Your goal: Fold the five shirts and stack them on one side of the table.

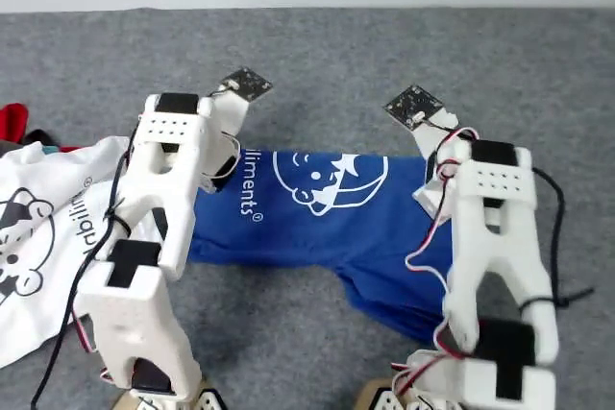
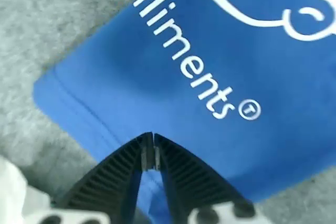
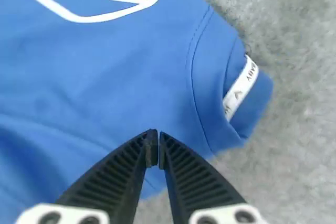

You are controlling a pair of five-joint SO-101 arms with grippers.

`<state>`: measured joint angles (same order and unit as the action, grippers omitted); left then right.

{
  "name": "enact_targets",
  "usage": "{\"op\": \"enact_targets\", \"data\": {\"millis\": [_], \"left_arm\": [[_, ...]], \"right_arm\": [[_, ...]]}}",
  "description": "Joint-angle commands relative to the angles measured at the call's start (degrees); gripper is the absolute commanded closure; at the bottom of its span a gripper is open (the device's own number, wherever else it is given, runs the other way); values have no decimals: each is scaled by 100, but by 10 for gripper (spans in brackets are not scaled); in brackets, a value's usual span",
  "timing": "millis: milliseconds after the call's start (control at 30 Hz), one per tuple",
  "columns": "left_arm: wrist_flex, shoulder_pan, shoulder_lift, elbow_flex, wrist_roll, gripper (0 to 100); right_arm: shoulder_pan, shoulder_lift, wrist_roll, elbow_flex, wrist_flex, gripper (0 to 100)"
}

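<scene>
Lying spread across the middle of the grey table (image 1: 317,55), the blue shirt (image 1: 317,232) shows white lettering and a white cartoon print, one part trailing toward the right arm's base. The left gripper (image 2: 152,153) and right gripper (image 3: 158,150) each have their tips pressed together over opposite shirt edges. A white shirt (image 1: 48,237) lies by the left arm.
</scene>
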<state>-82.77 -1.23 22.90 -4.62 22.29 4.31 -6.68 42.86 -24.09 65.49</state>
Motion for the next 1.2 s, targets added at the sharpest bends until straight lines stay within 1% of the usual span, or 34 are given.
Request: {"op": "enact_targets", "data": {"millis": [0, 100, 200, 267, 400, 467, 600, 800, 967, 1167], "left_arm": [[-167, -18, -62, -259, -35, 994], [-765, -229, -229, -673, -35, 994], [-1090, -633, -510, -1015, -35, 994], [-1152, -1029, -686, -1165, -35, 994], [-1152, -1952, -809, -1270, -9, 991], [-1152, -2418, -756, -1279, -9, 961], [-1125, -3209, -563, -1279, -35, 859], [-1108, -4281, -220, -1279, -35, 810], [-1020, -4879, 220, -1341, -35, 778], [-932, -5152, 958, -1921, -35, 760]], "right_arm": [[-31, 31, -422, 527, 40, 990], [-22, -127, -686, 958, 787, 990], [92, -453, -870, 1389, 1481, 990], [286, -708, -1002, 1626, 1780, 990], [936, -1253, -1073, 1820, 2070, 990], [1279, -1525, -1073, 1820, 2176, 990], [1895, -1982, -1064, 1811, 2378, 990], [2624, -2264, -1055, 1793, 2695, 990], [2879, -2281, -1046, 1793, 2976, 990], [2905, -2308, -1055, 1793, 3099, 990]]}}
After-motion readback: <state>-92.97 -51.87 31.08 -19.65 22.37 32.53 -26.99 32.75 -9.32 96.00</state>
